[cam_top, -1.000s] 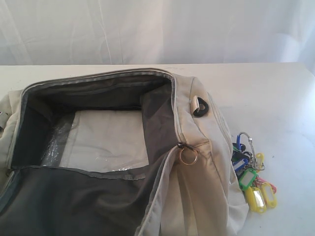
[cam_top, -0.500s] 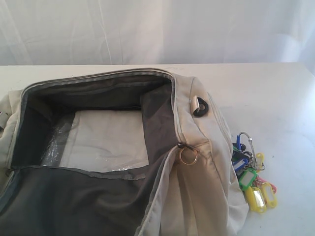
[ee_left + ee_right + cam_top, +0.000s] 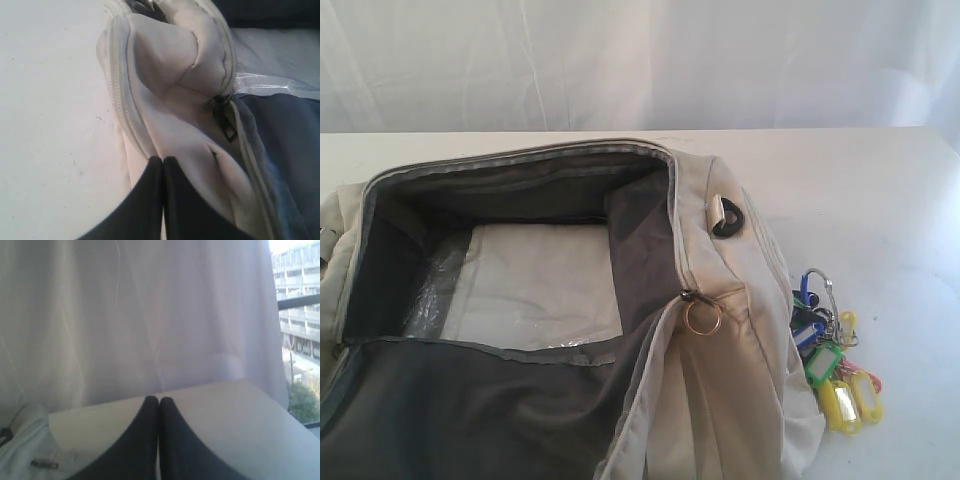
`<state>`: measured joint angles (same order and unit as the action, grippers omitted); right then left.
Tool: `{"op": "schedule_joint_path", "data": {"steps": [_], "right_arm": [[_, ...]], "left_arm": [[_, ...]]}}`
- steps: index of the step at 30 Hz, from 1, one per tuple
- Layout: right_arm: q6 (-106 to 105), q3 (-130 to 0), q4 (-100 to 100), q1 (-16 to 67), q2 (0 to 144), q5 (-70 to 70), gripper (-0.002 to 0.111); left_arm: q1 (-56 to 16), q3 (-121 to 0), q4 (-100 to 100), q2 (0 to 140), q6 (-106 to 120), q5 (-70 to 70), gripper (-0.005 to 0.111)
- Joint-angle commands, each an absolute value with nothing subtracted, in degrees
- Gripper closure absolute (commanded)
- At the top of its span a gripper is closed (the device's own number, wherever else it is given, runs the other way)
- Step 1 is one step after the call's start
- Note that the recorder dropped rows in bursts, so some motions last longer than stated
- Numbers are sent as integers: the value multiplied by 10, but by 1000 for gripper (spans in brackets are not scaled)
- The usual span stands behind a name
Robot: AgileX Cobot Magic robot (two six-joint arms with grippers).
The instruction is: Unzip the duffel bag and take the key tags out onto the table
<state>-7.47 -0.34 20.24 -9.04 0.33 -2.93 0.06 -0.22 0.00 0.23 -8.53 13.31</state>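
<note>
Nothing on the table has moved: duffel bag [image 3: 520, 300] gapes open, key tags [image 3: 830, 350] just beside it, both jaws together.

Exterior looks down close on the duffel bag [image 3: 720, 300]; wrist views sit low

Wide white table [image 3: 880, 190], flat and faintly scuffed, running back to a pale curtain [image 3: 640, 60]; on it, cream duffel bag [image 3: 730, 400], unzipped and gaping, dark lining showing, filling the near left; just beside the bag's right end, directly on the tabletop, bunch of key tags [image 3: 832, 350] in yellow, green, blue and red on metal rings.
</note>
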Motion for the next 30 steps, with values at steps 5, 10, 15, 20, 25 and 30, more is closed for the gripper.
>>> {"op": "schedule_joint_path", "data": {"steps": [5, 10, 15, 20, 25, 30], "right_arm": [[-77, 0, 208, -93, 0, 63, 108], [-77, 0, 208, -93, 0, 63, 108], [-77, 0, 126, -93, 0, 65, 108], [-77, 0, -44, -92, 0, 65, 108], [-77, 0, -46, -92, 0, 65, 108], [-77, 0, -46, -92, 0, 82, 108]], "left_arm": [[-2, 0, 3, 0, -91, 133, 107], [-2, 0, 3, 0, -91, 133, 107], [-2, 0, 3, 0, -91, 133, 107], [-2, 0, 3, 0, -91, 133, 107], [2, 0, 3, 0, -91, 133, 107], [43, 0, 6, 0, -91, 133, 107]]}}
